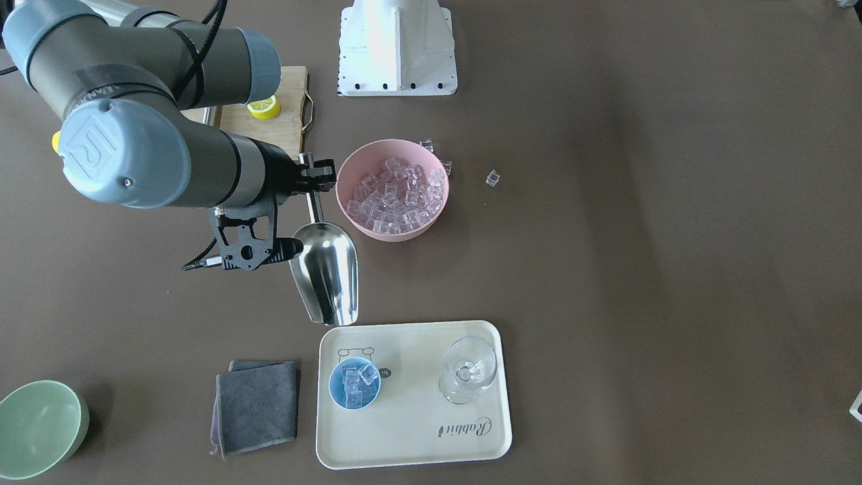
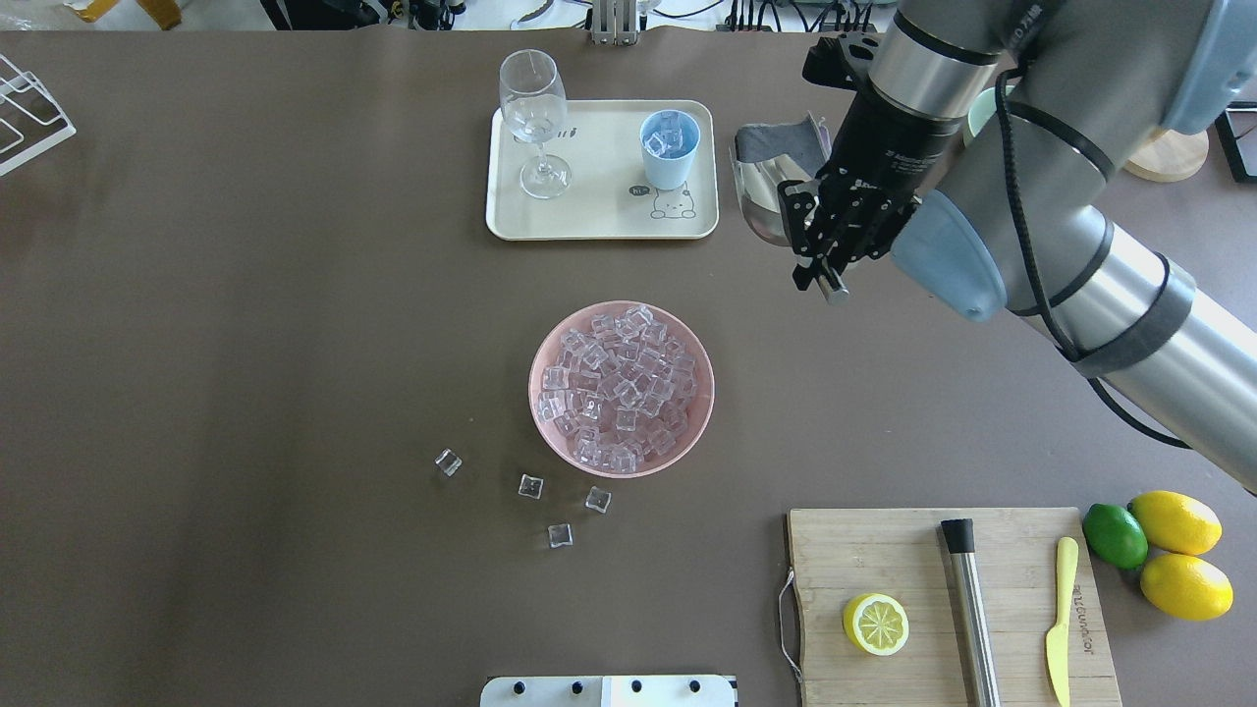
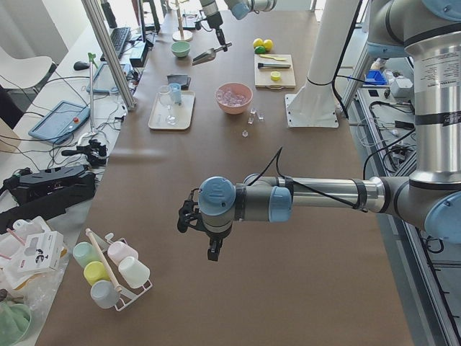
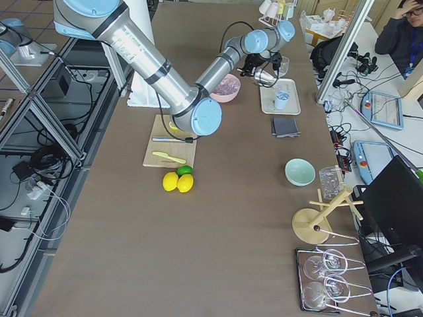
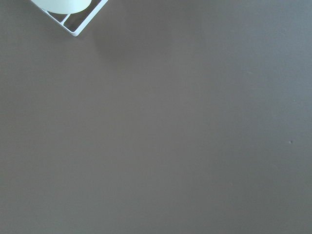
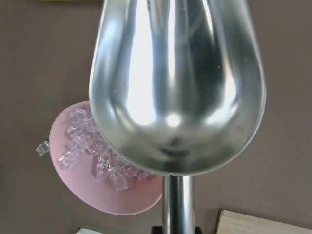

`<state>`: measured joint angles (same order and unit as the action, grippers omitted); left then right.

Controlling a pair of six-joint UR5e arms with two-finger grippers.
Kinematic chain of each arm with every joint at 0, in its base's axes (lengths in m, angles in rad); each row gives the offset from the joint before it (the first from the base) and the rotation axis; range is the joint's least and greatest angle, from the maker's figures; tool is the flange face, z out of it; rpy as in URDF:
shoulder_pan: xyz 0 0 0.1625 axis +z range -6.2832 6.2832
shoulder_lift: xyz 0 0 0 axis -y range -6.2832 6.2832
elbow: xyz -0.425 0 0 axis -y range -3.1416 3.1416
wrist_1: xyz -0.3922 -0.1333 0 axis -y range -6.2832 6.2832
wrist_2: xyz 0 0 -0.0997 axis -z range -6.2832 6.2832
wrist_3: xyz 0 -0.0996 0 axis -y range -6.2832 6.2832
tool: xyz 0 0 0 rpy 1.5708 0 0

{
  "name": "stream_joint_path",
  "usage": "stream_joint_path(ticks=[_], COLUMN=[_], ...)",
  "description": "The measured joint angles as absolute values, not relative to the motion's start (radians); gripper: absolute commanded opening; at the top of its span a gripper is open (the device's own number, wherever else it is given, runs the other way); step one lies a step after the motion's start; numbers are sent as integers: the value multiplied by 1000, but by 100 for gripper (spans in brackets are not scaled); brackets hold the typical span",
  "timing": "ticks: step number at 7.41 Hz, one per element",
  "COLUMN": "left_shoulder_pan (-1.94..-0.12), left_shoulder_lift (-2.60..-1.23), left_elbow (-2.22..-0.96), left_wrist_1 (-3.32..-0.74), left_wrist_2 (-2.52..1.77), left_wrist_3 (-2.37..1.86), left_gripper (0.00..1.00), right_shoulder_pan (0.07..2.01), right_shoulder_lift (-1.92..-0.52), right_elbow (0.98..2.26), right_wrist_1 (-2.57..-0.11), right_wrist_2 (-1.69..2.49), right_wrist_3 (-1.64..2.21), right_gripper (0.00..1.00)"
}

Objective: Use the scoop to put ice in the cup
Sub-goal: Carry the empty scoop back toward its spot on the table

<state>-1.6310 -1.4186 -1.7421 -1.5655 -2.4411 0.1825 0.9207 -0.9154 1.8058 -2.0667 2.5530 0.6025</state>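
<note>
My right gripper (image 1: 311,176) is shut on the thin handle of the steel scoop (image 1: 326,269), held in the air between the pink bowl (image 1: 350,202) and the tray's corner. The scoop's trough (image 6: 178,83) is empty in the right wrist view. Ice (image 1: 397,195) fills the pink bowl (image 2: 621,462), and a few loose cubes (image 2: 530,486) lie on the table beside it. The light-blue cup (image 1: 355,382) stands on the cream tray (image 1: 411,438) with some ice cubes in it. My left gripper (image 3: 189,216) shows only in the exterior left view, where it is empty; I cannot tell whether it is open or closed.
A clear wine glass (image 1: 468,370) stands on the tray beside the cup. A grey cloth (image 1: 256,407) and a green bowl (image 1: 37,428) lie near the tray. A cutting board (image 2: 943,599) carries a lemon half, a muddler and a knife, with lemons and a lime beside it.
</note>
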Motion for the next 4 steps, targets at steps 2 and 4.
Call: stream_joint_path(ticks=[2, 4], left_shoulder_pan=[-1631, -1631], left_shoulder_lift=[-1419, -1420], left_elbow=[-1742, -1743], left_wrist_1=[-1566, -1565], left_wrist_2=[-2441, -2441], left_wrist_3=[183, 183], left_gripper=[99, 99], right_shoulder_pan=[892, 859], right_shoulder_lift=[-1048, -1175], right_elbow=[1936, 1985], right_wrist_1=[-2067, -2023], right_wrist_2=[2436, 2368], right_wrist_3=[614, 621], right_gripper=[0, 0])
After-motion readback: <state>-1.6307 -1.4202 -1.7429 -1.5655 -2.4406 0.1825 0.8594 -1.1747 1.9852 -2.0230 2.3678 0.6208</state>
